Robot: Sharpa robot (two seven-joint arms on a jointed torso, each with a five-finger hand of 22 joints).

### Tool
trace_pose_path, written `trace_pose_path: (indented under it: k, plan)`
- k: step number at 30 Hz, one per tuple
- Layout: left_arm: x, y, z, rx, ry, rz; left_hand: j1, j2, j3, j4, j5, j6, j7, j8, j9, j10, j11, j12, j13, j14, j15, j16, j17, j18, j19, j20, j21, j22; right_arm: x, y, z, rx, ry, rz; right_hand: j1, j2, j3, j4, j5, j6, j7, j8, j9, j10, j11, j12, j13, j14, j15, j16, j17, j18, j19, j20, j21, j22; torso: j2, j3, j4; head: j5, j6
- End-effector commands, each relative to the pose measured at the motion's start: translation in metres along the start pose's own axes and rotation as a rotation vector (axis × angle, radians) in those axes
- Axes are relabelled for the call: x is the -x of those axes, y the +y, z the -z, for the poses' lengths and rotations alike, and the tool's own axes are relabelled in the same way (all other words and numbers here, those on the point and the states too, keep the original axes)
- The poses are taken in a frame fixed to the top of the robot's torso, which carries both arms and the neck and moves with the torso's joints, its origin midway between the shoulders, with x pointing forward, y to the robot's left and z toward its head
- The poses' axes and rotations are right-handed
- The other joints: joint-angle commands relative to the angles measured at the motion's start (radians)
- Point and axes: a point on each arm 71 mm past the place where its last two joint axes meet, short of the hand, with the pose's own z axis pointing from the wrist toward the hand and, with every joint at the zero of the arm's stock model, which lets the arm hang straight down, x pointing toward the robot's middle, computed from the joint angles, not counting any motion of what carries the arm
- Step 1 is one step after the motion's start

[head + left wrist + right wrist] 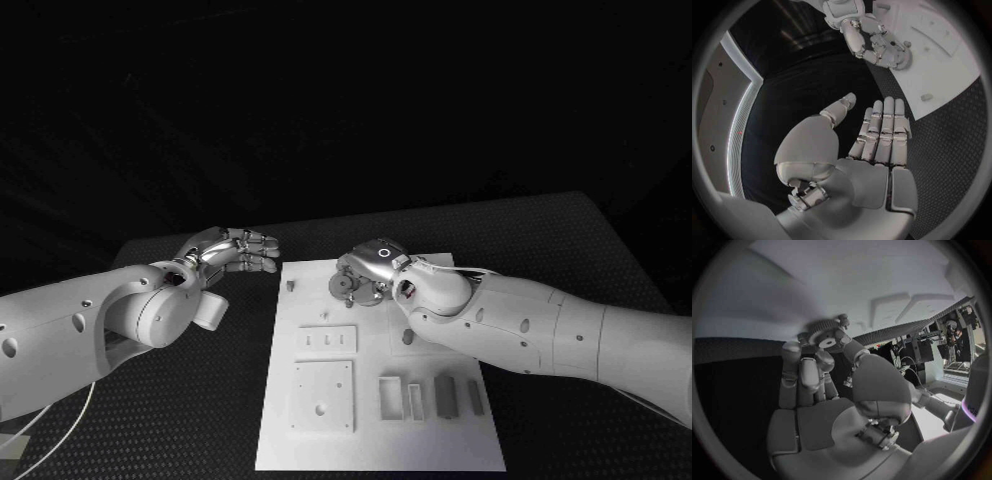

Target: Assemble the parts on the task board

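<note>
R hand [378, 272] fingers pinch a gear part [825, 335] at their tips, over task board [378, 440] far end. L hand [231, 250]: fingers apart, holding nothing, beside board.

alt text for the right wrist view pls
The right robot hand holds a small grey gear at its fingertips, above the white task board that lies on the black table.

Left robot hand [235, 250] held flat with straight fingers – right robot hand [372, 273] curled downward, fingers pinching.
</note>
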Motion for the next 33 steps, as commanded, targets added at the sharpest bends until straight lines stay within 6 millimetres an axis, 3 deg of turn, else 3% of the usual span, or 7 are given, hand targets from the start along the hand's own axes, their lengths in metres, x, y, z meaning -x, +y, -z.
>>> trace_pose_path:
  k: [1,10,30,33]
  plan:
    - [-0.0020,-0.0018,-0.0006,-0.010,0.006,0.005,-0.008,-0.001,-0.001,0.002,-0.003,-0.007,0.020,-0.004,0.001,0.004,0.006,-0.005,-0.001,0.008,-0.002,-0.003,0.002,-0.003,0.004,-0.004,-0.004,0.000,-0.0012,-0.0010,-0.0004,-0.003,0.010,-0.018,-0.001,-0.016,0.005,0.002,0.003,-0.002,0.026,-0.013,-0.012,-0.003,0.015,-0.001,-0.003,-0.005,0.005,-0.006,-0.004,0.048,0.000,-0.006,-0.003,0.017,0.000,0.0000,0.0784,0.000,-0.001]
    - [-0.0018,-0.0017,-0.0006,-0.009,0.005,0.004,-0.008,-0.001,-0.001,0.002,-0.003,-0.007,0.020,-0.004,0.001,0.004,0.006,-0.005,-0.001,0.008,-0.002,-0.004,0.002,-0.003,0.004,-0.004,-0.005,0.000,-0.0016,-0.0035,0.0003,-0.015,0.013,-0.033,-0.012,-0.046,0.007,0.011,0.003,-0.083,0.049,-0.060,-0.035,-0.016,0.037,-0.001,-0.009,-0.009,0.026,-0.008,-0.012,0.048,0.002,-0.007,-0.011,0.015,0.000,-0.0001,0.0773,-0.001,-0.003]
    - [-0.0011,-0.0016,-0.0004,-0.009,0.003,0.004,-0.008,-0.001,-0.001,0.002,-0.003,-0.007,0.020,-0.005,0.002,0.005,0.006,-0.006,-0.002,0.008,-0.002,-0.005,0.003,-0.003,0.004,-0.004,-0.005,0.000,-0.0005,-0.0077,0.0042,-0.019,-0.001,-0.065,-0.017,-0.047,0.009,0.017,0.002,-0.075,0.053,-0.054,-0.033,-0.018,0.041,0.004,-0.011,-0.007,0.030,-0.006,-0.009,0.048,0.005,-0.009,-0.012,0.016,0.000,0.0008,0.0773,-0.001,-0.006]
    - [-0.0008,-0.0015,-0.0003,-0.008,0.003,0.004,-0.008,-0.001,-0.001,0.002,-0.003,-0.007,0.020,-0.005,0.002,0.005,0.006,-0.006,-0.002,0.009,-0.002,-0.005,0.003,-0.003,0.004,-0.004,-0.005,0.000,-0.0006,-0.0078,0.0042,-0.019,0.001,-0.065,-0.019,-0.061,0.010,0.018,0.003,-0.076,0.053,-0.054,-0.033,-0.018,0.041,0.005,-0.012,-0.007,0.030,-0.005,-0.009,0.048,0.006,-0.009,-0.013,0.016,0.000,0.0008,0.0771,-0.002,-0.007]
